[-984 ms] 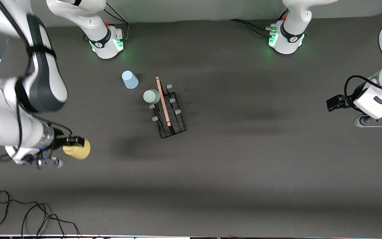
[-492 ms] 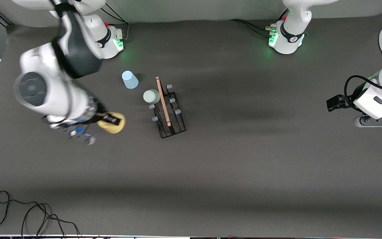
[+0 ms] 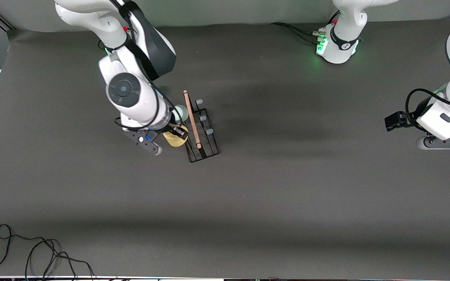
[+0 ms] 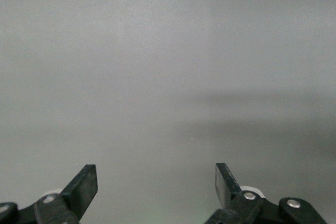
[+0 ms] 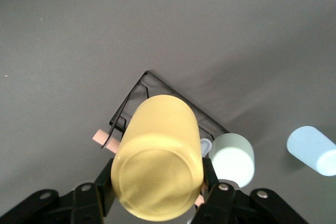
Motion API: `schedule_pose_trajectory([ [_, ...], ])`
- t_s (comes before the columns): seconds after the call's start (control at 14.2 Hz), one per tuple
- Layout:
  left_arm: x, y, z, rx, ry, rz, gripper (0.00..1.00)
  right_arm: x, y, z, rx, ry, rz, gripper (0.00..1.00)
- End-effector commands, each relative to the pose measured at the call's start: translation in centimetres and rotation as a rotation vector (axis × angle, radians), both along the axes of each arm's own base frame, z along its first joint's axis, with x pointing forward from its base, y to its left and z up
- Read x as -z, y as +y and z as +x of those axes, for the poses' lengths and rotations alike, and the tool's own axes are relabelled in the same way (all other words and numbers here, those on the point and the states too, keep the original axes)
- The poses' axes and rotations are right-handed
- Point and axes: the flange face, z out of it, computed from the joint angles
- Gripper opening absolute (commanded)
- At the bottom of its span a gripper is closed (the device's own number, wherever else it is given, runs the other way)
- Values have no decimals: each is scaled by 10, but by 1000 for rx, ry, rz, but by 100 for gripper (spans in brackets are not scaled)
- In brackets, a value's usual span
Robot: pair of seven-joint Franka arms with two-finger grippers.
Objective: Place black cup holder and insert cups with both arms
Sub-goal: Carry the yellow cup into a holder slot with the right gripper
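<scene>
right gripper (image 3: 177,134) clamped on the yellow cup (image 5: 157,156), bottom up, held over the black cup holder (image 3: 203,134) at the prongs on the side toward the right arm's end of the table. sage green cup (image 5: 232,159) upturned on a prong just beside, partly hidden under the right arm in the front view. light blue cup (image 5: 312,150) on the table near the holder, apart from it, seen only from the right wrist. holder standing on the dark table (image 3: 287,187), wooden rod handle (image 3: 192,119) on top. left gripper (image 4: 156,187) waiting at the left arm's end of the table, fingers apart, holding nothing.
</scene>
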Motion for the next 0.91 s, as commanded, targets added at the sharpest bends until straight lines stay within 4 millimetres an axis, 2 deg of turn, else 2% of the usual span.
schedule_pose_trajectory([
  [0.0, -4, 1, -8, 15, -7, -1, 100, 26, 3, -7, 47, -26, 15, 0],
  [0.14, -5, 1, -8, 15, -9, -1, 100, 46, 8, -11, 41, -44, 18, 0],
  [0.56, -4, 1, -8, 15, -6, -1, 100, 93, 9, -4, 49, -59, 10, 0],
  [0.63, -5, 1, -8, 15, -9, -1, 100, 97, 6, -2, 55, -56, 6, 33],
  [0.7, -5, 1, -8, 15, -9, -1, 100, 94, 2, 2, 64, -58, 8, 99],
  [0.84, -5, 1, -8, 17, -9, -1, 100, 70, 1, 7, 64, -77, 23, 100],
])
